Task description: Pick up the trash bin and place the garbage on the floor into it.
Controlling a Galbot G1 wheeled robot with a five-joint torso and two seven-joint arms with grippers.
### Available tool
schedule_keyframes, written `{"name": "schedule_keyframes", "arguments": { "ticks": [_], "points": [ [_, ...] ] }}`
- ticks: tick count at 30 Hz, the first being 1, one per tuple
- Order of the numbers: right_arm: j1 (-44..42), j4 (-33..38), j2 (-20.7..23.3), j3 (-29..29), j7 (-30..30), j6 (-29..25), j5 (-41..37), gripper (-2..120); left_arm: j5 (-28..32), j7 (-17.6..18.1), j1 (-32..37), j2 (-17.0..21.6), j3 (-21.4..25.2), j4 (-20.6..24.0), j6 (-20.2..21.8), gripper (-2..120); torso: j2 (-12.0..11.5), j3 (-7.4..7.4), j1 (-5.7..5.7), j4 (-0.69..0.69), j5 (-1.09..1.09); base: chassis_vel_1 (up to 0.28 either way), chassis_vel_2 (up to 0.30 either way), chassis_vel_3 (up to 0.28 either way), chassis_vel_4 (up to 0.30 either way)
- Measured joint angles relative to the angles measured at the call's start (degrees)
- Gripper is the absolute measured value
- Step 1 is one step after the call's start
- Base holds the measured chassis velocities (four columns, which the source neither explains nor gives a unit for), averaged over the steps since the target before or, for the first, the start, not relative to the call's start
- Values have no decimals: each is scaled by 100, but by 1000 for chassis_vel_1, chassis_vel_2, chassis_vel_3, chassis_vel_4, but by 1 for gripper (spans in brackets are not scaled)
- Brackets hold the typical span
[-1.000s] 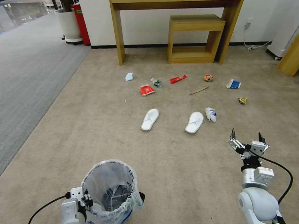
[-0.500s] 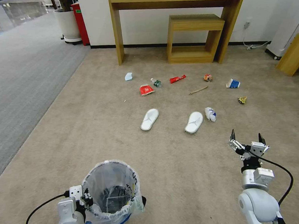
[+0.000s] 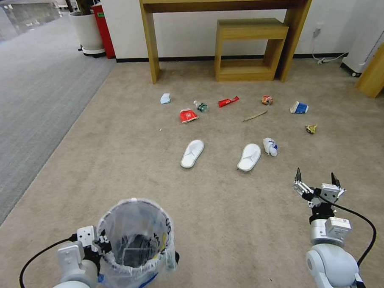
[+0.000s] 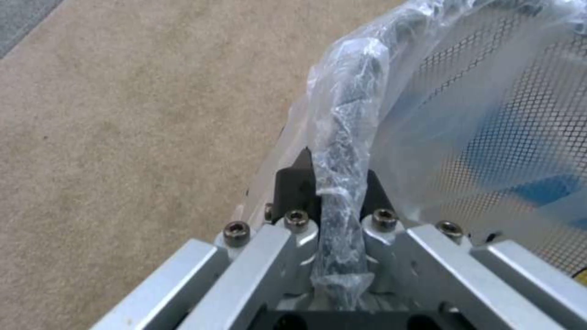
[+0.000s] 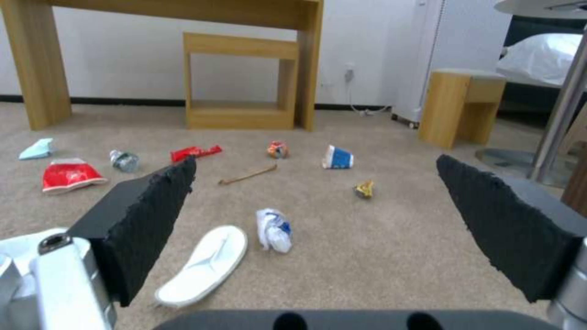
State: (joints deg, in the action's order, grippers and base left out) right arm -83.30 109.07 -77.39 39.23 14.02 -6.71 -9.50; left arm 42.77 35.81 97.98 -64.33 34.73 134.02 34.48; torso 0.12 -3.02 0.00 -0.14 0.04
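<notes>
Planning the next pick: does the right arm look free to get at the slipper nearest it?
Probably yes: the right gripper hangs open, and bare floor lies between it and that slipper.

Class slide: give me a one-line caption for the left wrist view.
Left gripper shut on the bag-wrapped rim of the trash bin, above the floor.

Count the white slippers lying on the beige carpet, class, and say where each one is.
2. One slipper lies left of centre, below the red wrapper. The other slipper lies to its right, beside the crumpled tissue. Nothing seems to hide more.
</notes>
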Motion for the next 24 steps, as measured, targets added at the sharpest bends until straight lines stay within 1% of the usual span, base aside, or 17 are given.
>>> {"name": "schedule_keyframes", "arguments": {
  "ticks": [4, 16, 24],
  "points": [
    [-23, 0, 9, 0, -3, 2, 6, 100, 148, 39, -105, -30, 74, 22, 14, 2, 0, 0, 0, 0, 0, 0, 0, 0, 0],
    [-143, 9, 84, 30, -8, 12, 12, 100, 623, 167, -537, -305, 269, 50, 55, 2, 0, 0, 0, 0, 0, 0, 0, 0, 0],
    [-198, 43, 142, 31, -9, 4, -128, 100, 892, 260, -723, -335, 423, 53, 91, 2, 0, 0, 0, 0, 1, 0, 0, 0, 0]
  ]
}}
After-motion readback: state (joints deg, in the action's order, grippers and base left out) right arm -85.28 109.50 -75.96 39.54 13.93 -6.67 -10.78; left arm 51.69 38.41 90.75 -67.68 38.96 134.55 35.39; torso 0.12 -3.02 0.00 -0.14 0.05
